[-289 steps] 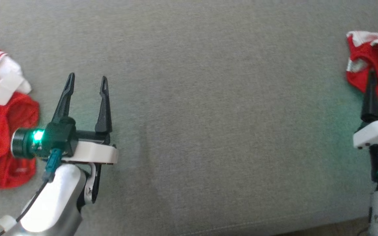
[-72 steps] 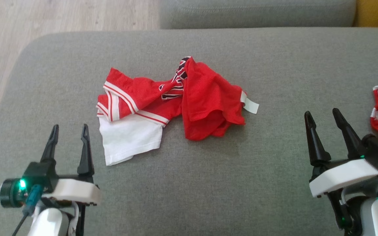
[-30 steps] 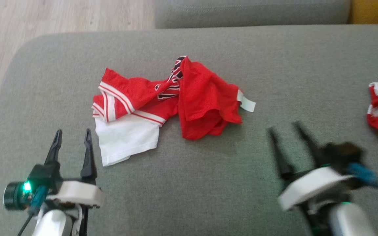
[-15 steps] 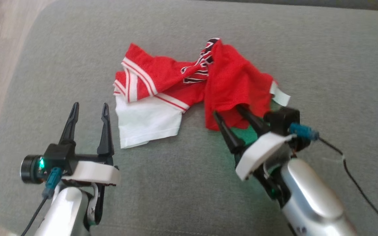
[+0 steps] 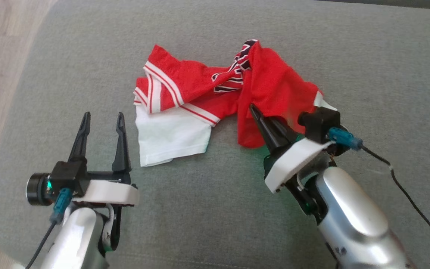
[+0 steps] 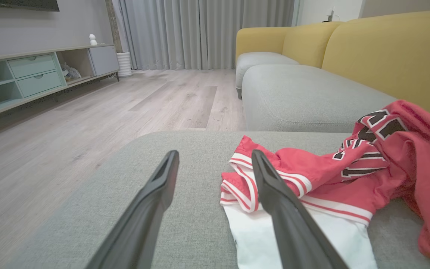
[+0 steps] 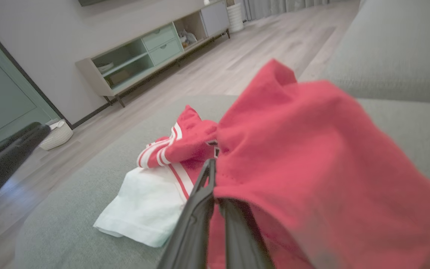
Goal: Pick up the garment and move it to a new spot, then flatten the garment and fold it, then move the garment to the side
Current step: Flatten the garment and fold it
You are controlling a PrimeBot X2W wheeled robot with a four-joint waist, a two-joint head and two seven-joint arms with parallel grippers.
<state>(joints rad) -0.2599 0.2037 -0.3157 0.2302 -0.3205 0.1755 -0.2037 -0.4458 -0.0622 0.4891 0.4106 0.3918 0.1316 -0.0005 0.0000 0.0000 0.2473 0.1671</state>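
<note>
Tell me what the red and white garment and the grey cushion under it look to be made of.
Red and white crumpled jersey garment: probably a thin synthetic sports knit, matte; it drapes in soft folds and shows a fine mesh-like grain. Grey sofa cushion: woven upholstery fabric, matte, with a visible coarse weave.

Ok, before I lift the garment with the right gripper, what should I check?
1. Right gripper shut on the garment, at its red lower edge: ok.
2. How much cloth is pinched: cannot tell.
3. Left gripper open, apart from the white panel: ok.
4. Garment flat: not ok, bunched and twisted.
5. Bare cushion to the right for a new spot: ok.
</note>
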